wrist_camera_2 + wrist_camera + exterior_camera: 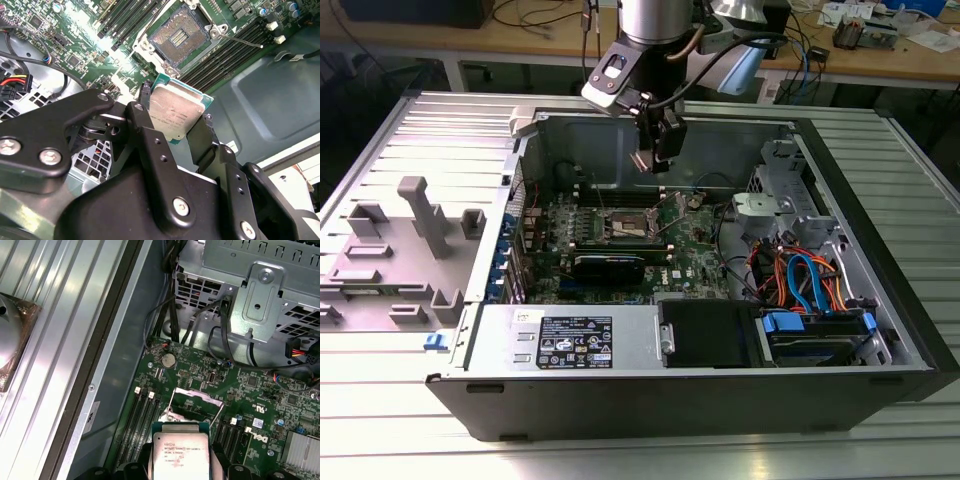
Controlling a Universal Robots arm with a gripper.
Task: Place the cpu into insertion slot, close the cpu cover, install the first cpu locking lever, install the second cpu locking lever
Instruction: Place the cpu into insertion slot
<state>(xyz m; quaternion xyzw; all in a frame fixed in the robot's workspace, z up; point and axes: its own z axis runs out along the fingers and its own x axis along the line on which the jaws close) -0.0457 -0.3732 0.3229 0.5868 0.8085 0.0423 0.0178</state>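
We note fingers (pixel 150 142) gripping the cpu (pixel 177 112) by its edges, clear above the open insertion slot (pixel 178 36), likely to leave its underside free for seating.

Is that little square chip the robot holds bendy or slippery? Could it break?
Probably stiff: the cpu looks flat with the tool pinching just two edges. Its metal top looks smooth, so it might slip. Thin and small, so likely light; dropping it above the open insertion slot could hurt it.
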